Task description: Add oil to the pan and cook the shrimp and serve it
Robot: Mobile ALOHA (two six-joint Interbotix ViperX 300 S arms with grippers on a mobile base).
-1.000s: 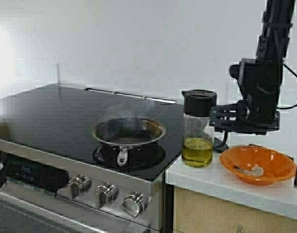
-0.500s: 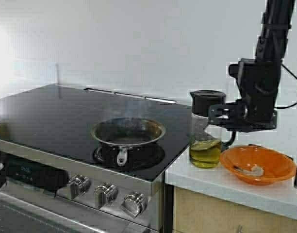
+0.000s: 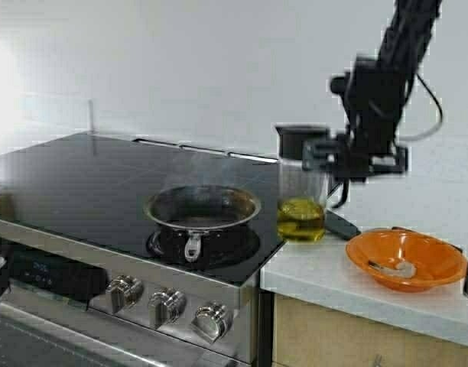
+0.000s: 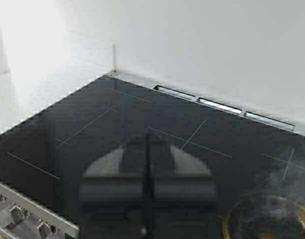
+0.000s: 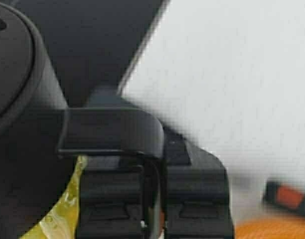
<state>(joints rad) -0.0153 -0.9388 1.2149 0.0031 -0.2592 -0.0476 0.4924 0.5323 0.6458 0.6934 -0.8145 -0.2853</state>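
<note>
oil (image 3: 300, 219) seen low in clear jug (image 3: 301, 183), centre-right of high view, lifted over stove edge | jug handle clamped by R gripper (image 3: 326, 155) | pan (image 3: 203, 210) at centre, steaming | shrimp (image 3: 397, 267) in orange bowl (image 3: 417, 248), lower right | L gripper (image 4: 147, 169) closed, nothing held, over cooktop (image 3: 81, 183)

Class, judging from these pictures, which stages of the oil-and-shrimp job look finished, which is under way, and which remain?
Done: the right gripper has gripped the oil jug by its handle and lifted it. In hand: carrying it toward the steaming pan, which shows no oil. Left: pouring, cooking the shrimp lying in the orange bowl, and serving. The left gripper waits shut above the stovetop.
</note>
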